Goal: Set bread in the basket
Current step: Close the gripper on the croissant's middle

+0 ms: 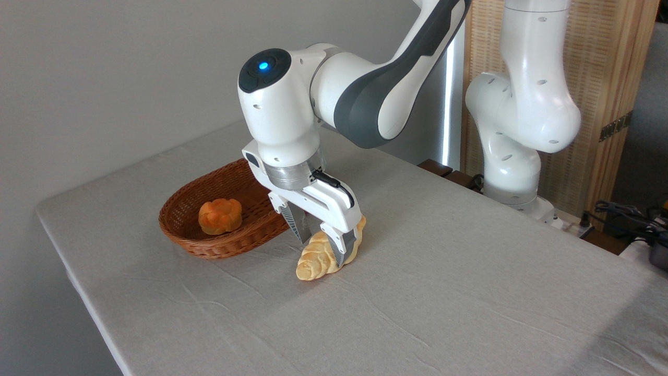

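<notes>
The bread [315, 258], a pale golden braided loaf, lies on the grey tablecloth just right of the basket [193, 245], a reddish-brown oval wicker one. My gripper [321, 241] is lowered over the loaf's middle and stands open. One finger is behind the loaf and the other finger [343, 249] is in front of it. The loaf's middle and far end are partly hidden by that near finger. The loaf rests on the cloth, outside the basket.
A small round orange bun [219, 215] sits inside the basket. The arm's white base [514, 172] stands at the table's back right. Cables [626, 214] lie at the far right. The table's left edge [78, 282] is close to the basket.
</notes>
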You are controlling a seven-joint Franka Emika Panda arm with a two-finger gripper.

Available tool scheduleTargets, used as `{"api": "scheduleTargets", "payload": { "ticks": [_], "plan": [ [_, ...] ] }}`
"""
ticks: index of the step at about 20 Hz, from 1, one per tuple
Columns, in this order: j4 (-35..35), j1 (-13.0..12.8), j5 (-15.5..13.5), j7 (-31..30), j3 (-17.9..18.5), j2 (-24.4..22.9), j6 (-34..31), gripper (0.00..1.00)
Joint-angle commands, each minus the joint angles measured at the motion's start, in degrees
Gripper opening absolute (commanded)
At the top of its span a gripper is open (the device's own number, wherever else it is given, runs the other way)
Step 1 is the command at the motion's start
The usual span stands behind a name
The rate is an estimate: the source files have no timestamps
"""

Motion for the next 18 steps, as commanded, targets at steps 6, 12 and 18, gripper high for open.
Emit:
{"api": "scheduleTargets", "payload": {
  "ticks": [6,12,18],
  "plan": [
    [0.5,-0.3,0.6,0.1,-0.2,0.6,0.7,0.54],
    [0.8,-0.2,0.7,0.1,0.0,-0.5,-0.3,0.55],
    [0.8,-0.1,0.7,-0.1,0.0,-0.9,-0.5,0.56]
  ]
}}
